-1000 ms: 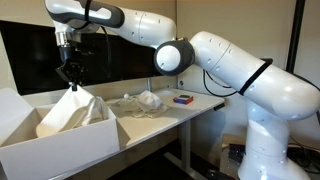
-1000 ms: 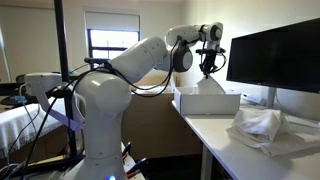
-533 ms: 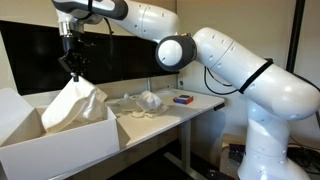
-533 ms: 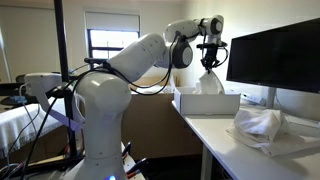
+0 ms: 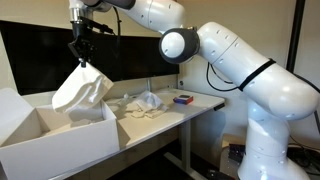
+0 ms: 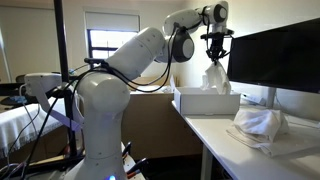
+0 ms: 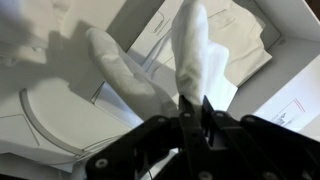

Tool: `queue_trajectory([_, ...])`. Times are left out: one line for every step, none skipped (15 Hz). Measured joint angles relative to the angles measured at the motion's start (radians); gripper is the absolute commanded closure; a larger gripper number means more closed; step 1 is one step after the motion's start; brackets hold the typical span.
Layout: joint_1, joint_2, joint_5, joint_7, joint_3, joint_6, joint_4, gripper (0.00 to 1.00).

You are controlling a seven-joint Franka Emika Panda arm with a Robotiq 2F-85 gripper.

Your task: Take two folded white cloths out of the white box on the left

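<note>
Gripper [image 5: 82,57] clamped almost fully shut on the top of a white cloth [image 5: 86,90], which hangs rumpled below it over the white box [image 5: 60,148]. Its lower end is about level with the box rim; can't tell if it touches. In the wrist view the jaws pinch a fold tight. Second cloth [image 5: 145,103] lies crumpled on the table [image 5: 198,108] just beside the box, with a small blue and red object [image 5: 182,99] further along. Dark monitor [image 6: 275,55] stands behind.

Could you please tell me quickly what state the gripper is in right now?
The gripper is closed, its jaws pinching a white cloth that hangs over the white box.
</note>
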Motion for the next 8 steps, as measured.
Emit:
queue_trajectory([-0.010,-0.008,0.000,-0.003,-0.003,0.000,0.000,0.97])
queue_trajectory([-0.019,-0.016,0.000,-0.007,-0.005,0.000,0.000,0.97])
queue_trajectory([-0.029,-0.024,0.000,-0.011,-0.007,0.000,0.000,0.97])
queue_trajectory([-0.039,-0.030,0.000,-0.014,-0.008,0.000,0.000,0.97])
queue_trajectory([-0.048,-0.036,0.000,-0.017,-0.009,0.000,0.000,0.97])
queue_trajectory([-0.058,-0.041,-0.001,-0.020,-0.011,-0.001,0.000,0.97])
queue_trajectory([-0.068,-0.046,-0.001,-0.022,-0.013,-0.001,0.000,0.97])
queue_trajectory([-0.079,-0.050,-0.001,-0.024,-0.015,-0.001,0.000,0.97])
